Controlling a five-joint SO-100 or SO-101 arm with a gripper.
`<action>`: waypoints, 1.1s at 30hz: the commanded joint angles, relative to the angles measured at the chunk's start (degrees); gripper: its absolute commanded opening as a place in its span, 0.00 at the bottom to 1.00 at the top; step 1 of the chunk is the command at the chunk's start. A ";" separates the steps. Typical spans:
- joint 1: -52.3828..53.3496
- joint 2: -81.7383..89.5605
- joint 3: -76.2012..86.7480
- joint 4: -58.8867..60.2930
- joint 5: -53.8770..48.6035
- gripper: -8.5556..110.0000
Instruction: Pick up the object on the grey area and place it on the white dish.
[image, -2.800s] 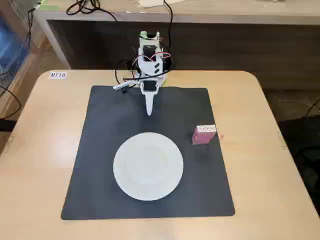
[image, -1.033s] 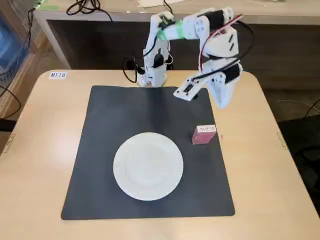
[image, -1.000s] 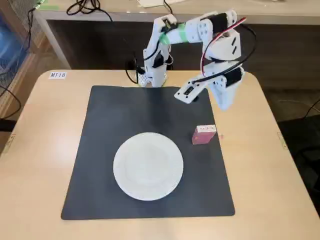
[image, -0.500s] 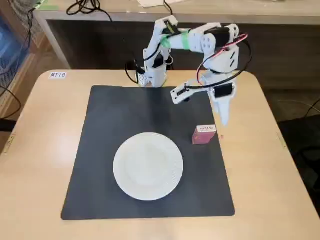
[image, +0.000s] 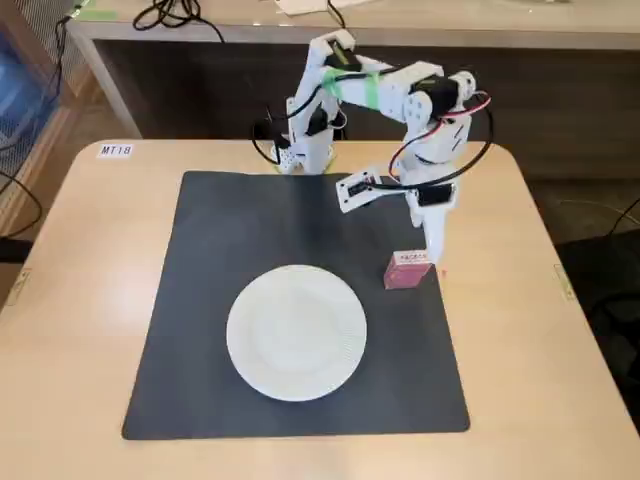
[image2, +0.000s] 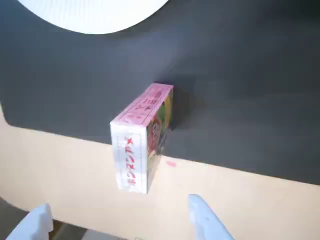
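The box (image: 408, 270) is seen just below the hand (image: 434, 256), at the mat's (image: 250, 230) right edge in the fixed view; the hand is spread, empty; the box is maroon, white-labelled.

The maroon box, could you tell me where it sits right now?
In the fixed view the maroon box stands at the grey mat's right edge, right of the white dish.

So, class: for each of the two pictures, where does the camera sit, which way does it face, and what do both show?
Fixed view: high at the table's near side, facing the arm and mat.
Wrist view: on the arm, looking down past two pale fingers at the box.
Shared: box, white plate, mat.
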 joint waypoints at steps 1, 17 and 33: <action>0.53 -1.05 -0.88 0.26 -1.14 0.37; 3.87 -20.83 -18.54 0.09 -5.98 0.37; 5.62 -28.13 -25.40 0.00 -10.02 0.07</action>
